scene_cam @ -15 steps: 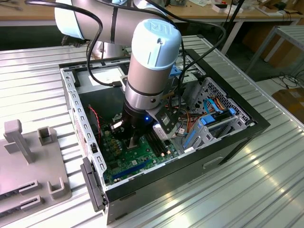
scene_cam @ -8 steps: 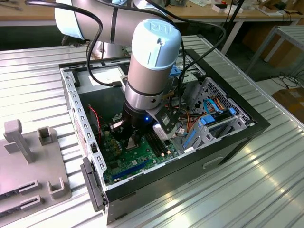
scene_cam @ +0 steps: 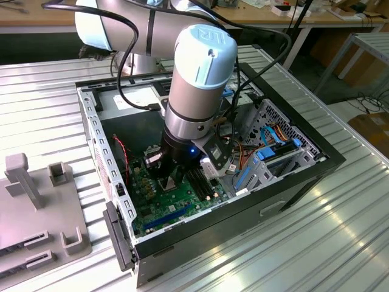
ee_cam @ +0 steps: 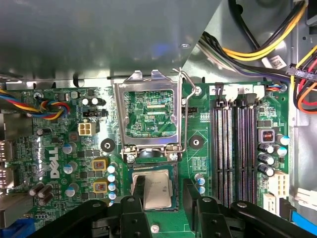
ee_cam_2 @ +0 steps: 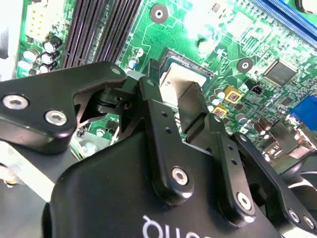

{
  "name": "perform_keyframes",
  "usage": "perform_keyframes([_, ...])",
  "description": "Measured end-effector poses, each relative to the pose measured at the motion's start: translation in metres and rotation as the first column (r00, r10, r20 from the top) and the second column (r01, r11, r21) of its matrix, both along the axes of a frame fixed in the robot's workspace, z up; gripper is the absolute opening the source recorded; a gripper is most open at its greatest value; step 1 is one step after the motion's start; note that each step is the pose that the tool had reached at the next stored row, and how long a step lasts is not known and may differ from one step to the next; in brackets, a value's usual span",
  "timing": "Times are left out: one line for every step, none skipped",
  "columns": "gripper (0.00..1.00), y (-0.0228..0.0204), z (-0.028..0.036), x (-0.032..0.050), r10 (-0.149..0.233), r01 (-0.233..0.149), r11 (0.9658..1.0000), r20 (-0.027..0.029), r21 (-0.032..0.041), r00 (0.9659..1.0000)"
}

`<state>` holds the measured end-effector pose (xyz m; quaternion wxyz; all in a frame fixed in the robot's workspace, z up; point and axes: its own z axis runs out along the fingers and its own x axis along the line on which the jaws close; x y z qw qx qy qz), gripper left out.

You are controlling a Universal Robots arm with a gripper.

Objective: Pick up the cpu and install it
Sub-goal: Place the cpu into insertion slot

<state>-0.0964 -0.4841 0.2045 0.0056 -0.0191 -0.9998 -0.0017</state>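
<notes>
A black open-topped metal computer case [scene_cam: 292,182] stands on a ribbed silver metal table [scene_cam: 340,243], with a grey plastic fixture block [scene_cam: 36,219] on the table to the exterior view's left of it. A flat green motherboard [ee_cam: 198,124] lies in the case, under the silver-and-blue robot arm [scene_cam: 194,97]. On the board, the small square silver-grey cpu [ee_cam: 157,191] lies in the black square socket [ee_cam: 154,170] beneath the black gripper [ee_cam: 165,187], the hinged metal frame [ee_cam: 148,85] just beyond it and the long black memory slots [ee_cam: 235,148] beside it.

You're in a robotics workshop: your arm [scene_cam: 200,61] stands over an open PC case [scene_cam: 292,182] on a ribbed metal table [scene_cam: 340,243], wooden benches [scene_cam: 36,15] and loose cables [scene_cam: 364,100] behind.
</notes>
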Motion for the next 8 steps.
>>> perform_keyframes([0.43, 0.0, 0.0, 0.0, -0.002, 0.002, 1.0, 0.0, 0.0, 1.0])
perform_keyframes([0.43, 0.0, 0.0, 0.0, -0.002, 0.002, 1.0, 0.0001, 0.0001, 1.0])
perform_keyframes([0.43, 0.0, 0.0001, -0.0004, -0.003, 0.003, 1.0, 0.0001, 0.0001, 1.0])
perform_keyframes([0.43, 0.0, 0.0002, -0.0007, -0.003, 0.003, 1.0, 0.0002, 0.0002, 1.0])
perform_keyframes([0.43, -0.0002, 0.0006, -0.0009, -0.003, 0.003, 1.0, 0.0001, 0.0, 1.0])
perform_keyframes([0.43, -0.0003, 0.0012, -0.0009, -0.003, 0.003, 1.0, 0.0, -0.0001, 1.0])
perform_keyframes([0.43, -0.0005, 0.0018, -0.001, -0.003, 0.003, 1.0, 0.0, -0.0001, 1.0])
perform_keyframes([0.43, -0.0006, 0.0027, -0.001, -0.003, 0.003, 1.0, 0.0, 0.0, 1.0])
